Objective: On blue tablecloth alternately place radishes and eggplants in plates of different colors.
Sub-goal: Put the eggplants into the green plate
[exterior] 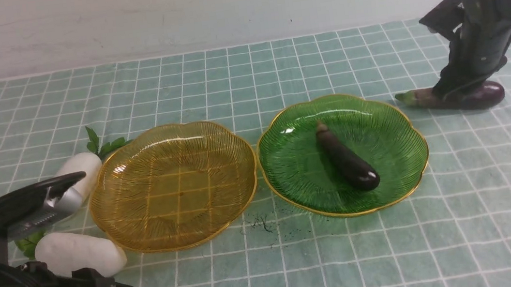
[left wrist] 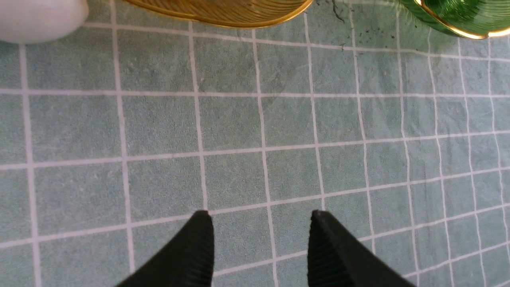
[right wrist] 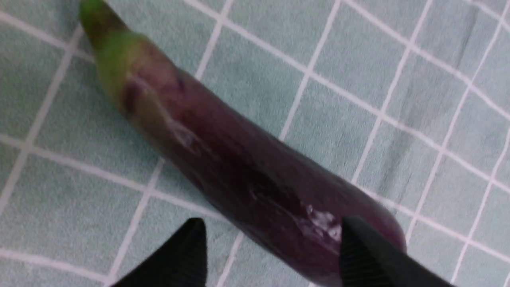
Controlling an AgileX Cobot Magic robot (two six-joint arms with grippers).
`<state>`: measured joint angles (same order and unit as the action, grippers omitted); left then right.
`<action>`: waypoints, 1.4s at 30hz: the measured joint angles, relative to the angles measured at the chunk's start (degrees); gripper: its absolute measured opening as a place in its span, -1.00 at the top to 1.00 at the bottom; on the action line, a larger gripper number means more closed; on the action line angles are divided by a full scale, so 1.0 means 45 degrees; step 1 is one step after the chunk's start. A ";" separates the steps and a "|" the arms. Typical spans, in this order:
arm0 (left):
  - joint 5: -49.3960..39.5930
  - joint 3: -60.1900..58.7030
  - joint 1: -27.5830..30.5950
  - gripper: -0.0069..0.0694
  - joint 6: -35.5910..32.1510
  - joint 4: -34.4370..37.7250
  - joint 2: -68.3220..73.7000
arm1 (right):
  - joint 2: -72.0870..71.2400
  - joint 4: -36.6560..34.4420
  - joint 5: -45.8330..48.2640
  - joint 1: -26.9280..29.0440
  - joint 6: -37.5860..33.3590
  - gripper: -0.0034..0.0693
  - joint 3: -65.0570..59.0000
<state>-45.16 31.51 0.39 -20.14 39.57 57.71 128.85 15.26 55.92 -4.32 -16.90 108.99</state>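
Observation:
On the blue tablecloth [exterior: 395, 253] an amber plate [exterior: 173, 185] stands empty, with a green plate [exterior: 383, 147] to its right holding one eggplant [exterior: 348, 161]. Two radishes [exterior: 79, 177] [exterior: 79, 253] lie on the cloth left of the amber plate. A second eggplant [exterior: 479, 95] lies on the cloth right of the green plate. My right gripper [right wrist: 271, 225] is open and down over this eggplant [right wrist: 223, 159], one finger over its thick end, the other beside it. My left gripper [left wrist: 259, 217] is open and empty above bare cloth, in front of the amber plate [left wrist: 223, 16].
Dark crumbs [exterior: 260, 223] lie on the cloth between the plates' front edges. A pale wall [exterior: 220, 11] runs behind the cloth's far edge. One radish end [left wrist: 40, 20] shows in the left wrist view.

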 joint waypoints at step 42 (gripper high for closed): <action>0.0406 0.0000 0.0000 0.03 0.0000 0.0000 0.0003 | -0.1685 -0.2519 0.3292 -0.0016 0.2618 -0.34 0.1339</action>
<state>-43.33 31.51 0.39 -20.14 39.57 57.72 121.27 3.92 70.73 -4.39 -5.12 115.02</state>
